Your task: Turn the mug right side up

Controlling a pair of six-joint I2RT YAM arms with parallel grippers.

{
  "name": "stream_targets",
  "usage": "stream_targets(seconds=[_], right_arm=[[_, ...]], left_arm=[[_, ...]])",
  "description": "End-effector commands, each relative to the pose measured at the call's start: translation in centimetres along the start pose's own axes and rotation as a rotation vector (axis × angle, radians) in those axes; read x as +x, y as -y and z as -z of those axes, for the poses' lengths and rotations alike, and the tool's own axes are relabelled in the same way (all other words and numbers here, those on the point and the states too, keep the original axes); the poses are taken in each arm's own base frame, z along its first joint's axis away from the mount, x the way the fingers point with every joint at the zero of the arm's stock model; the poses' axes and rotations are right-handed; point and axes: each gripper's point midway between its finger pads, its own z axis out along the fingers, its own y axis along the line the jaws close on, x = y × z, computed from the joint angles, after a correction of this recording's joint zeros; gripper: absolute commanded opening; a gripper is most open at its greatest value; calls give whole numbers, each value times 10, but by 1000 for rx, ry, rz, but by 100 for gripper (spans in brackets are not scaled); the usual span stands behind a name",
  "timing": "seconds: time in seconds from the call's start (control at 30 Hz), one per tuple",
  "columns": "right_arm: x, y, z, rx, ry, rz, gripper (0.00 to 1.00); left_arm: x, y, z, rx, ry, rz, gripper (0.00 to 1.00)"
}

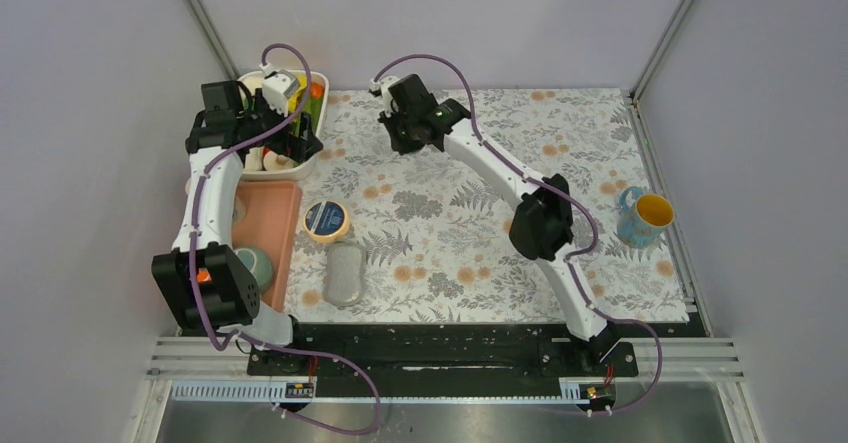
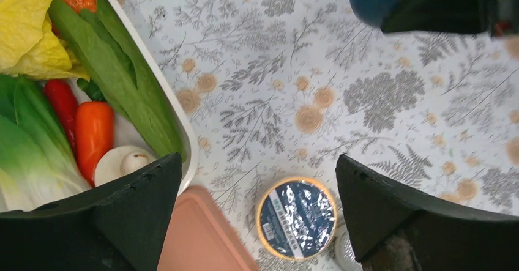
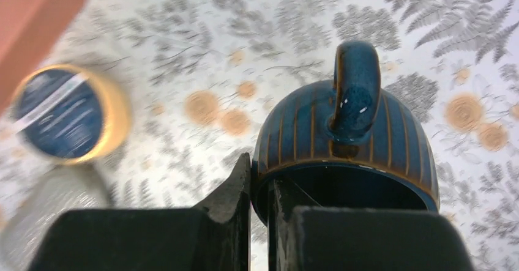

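Right fingers [image 3: 229,204] pinching mug [image 3: 294,136] rim, grip unseen from above

No legible text, even on tin [image 2: 297,217] label

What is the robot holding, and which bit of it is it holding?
The right gripper pinches the dark blue mug by its rim, one finger inside and one outside. The left gripper holds nothing.

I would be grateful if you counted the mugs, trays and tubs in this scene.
Mugs: 2, the dark blue mug in the right gripper and the pale blue mug
Trays: 1, the pink tray
Tubs: 1, the white tub
Total: 4
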Motion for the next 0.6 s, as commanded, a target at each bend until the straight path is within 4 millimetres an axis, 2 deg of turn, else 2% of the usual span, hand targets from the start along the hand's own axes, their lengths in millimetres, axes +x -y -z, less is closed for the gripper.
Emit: stream_targets(seconds=[0.0,0.17,0.3,0.43,0.47,0.53,0.57], right_arm=[[45,56,-12,169,-251,77,0],[68,58,-27,141,-293,43,0],[88,61,-32,135,-353,15,0],[96,57,-37,80,-371,-29,0],[98,56,-39,71,-375,-36,5],[100,57,-40,59,-380,-36,23],[101,60,-39,61,-381,-42,28]], left_arm=[[26,-14,7,-65,-105,-134,99],[59,-17,7,-52,-205,-165,99],[79,-15,9,-5,-287,-194,99],[94,-13,14,28,-361,-226,99],[98,-12,16,40,-380,-237,99],[107,-7,21,76,-421,-256,99],[112,-4,24,109,-441,-293,99]])
